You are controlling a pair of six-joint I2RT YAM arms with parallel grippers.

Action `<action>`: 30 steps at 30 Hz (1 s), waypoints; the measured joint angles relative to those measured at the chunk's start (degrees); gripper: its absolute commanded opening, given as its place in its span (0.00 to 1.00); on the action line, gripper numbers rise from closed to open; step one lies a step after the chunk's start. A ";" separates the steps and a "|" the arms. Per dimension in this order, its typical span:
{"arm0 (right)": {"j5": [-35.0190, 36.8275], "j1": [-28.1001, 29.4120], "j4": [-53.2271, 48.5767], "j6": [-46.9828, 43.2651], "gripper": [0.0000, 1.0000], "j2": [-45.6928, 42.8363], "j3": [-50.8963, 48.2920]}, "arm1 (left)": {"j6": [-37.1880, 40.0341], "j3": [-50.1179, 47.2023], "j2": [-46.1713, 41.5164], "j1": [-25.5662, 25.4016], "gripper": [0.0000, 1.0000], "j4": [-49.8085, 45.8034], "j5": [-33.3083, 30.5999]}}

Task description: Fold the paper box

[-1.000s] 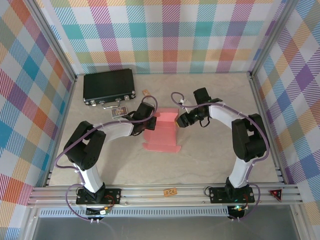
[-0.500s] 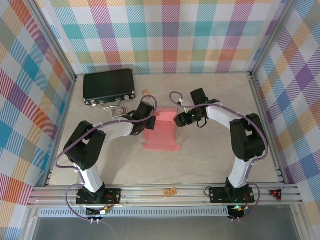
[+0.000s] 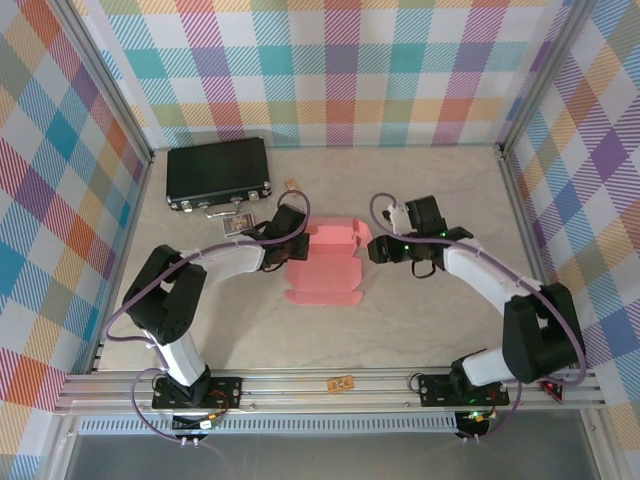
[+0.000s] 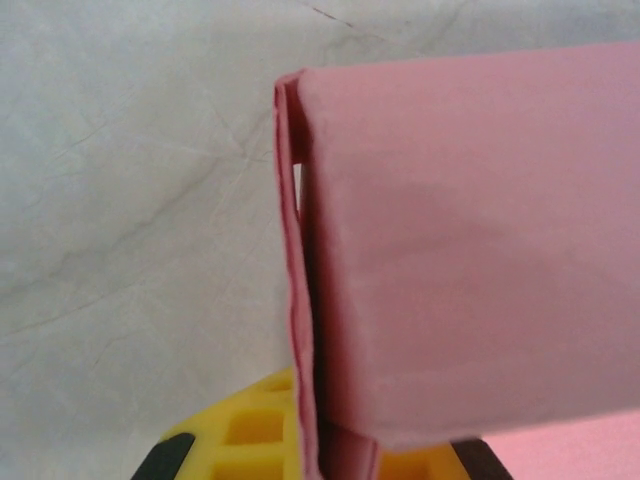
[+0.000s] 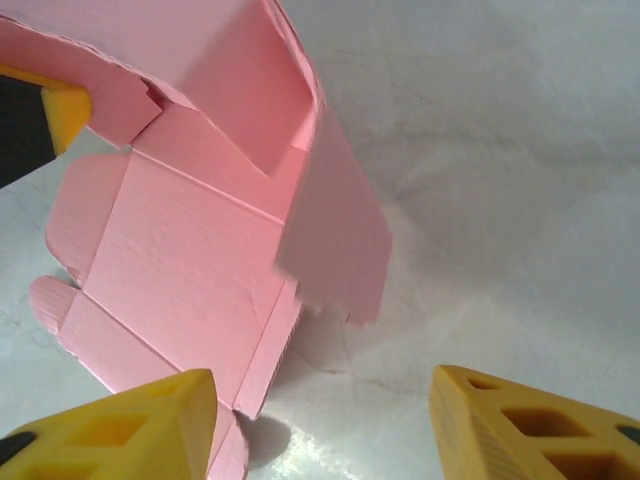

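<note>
The salmon-pink paper box (image 3: 325, 265) lies partly folded in the middle of the table, its back and side walls raised. My left gripper (image 3: 289, 243) is shut on its left wall. In the left wrist view that doubled pink wall (image 4: 470, 250) runs down between the yellow fingertips of the left gripper (image 4: 320, 450). My right gripper (image 3: 377, 249) hovers just right of the box, open and holding nothing. In the right wrist view the right gripper (image 5: 330, 425) stands over bare table beside the paper box (image 5: 180, 240), with a loose flap (image 5: 340, 240) hanging free.
A black hard case (image 3: 218, 172) lies at the back left. A small card (image 3: 240, 223) and a tiny tan block (image 3: 291, 184) sit near it. Another tan piece (image 3: 340, 383) rests on the front rail. Metal frame posts stand along both sides.
My right gripper has drawn back to the right off the box's back right corner and opened wider, and its elbow has swung outward. The box's right flap now hangs free. The left gripper holds still.
</note>
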 measured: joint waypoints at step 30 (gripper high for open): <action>-7.80 -0.02 25.22 21.53 0.37 6.51 -12.66 | -10.56 -0.39 -6.19 0.11 0.00 -4.50 1.11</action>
